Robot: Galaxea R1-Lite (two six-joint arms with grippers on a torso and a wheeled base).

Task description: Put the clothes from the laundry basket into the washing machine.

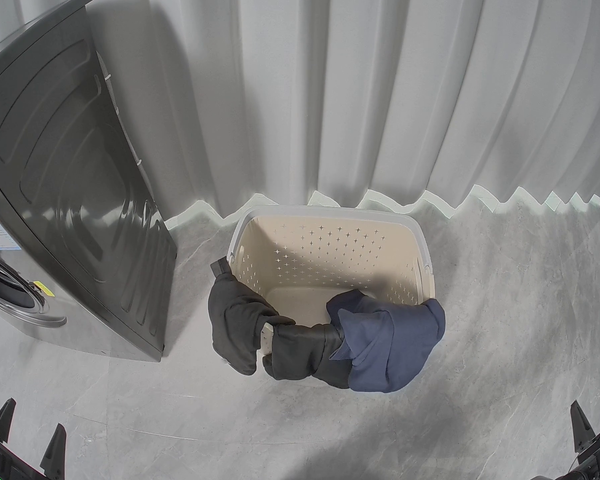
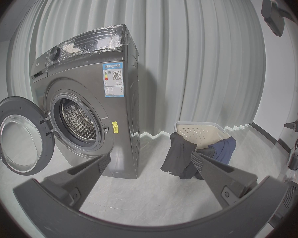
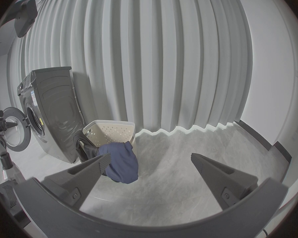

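A: Where are the hands?

B: Nearest to us. The left hand (image 1: 31,428) is at 7 o'clock and the right hand (image 1: 595,400) at 4 o'clock. Both have fingers spread, grip nothing, and are well apart from the clothes.

A: And the clothes?

B: Mid-floor (image 1: 513,301), in the laundry basket (image 1: 327,211). A black garment (image 1: 237,321) hangs over its near rim and 9 o'clock corner. A navy garment (image 1: 387,348) drapes the near rim toward 3 o'clock, touching the black one.

A: The washing machine?

B: The washing machine (image 1: 67,181) is at 9 o'clock from the basket, near but apart. Its round door (image 2: 21,136) is swung open, showing the drum (image 2: 77,121). A pleated curtain (image 1: 380,68) hangs behind at 12 o'clock.
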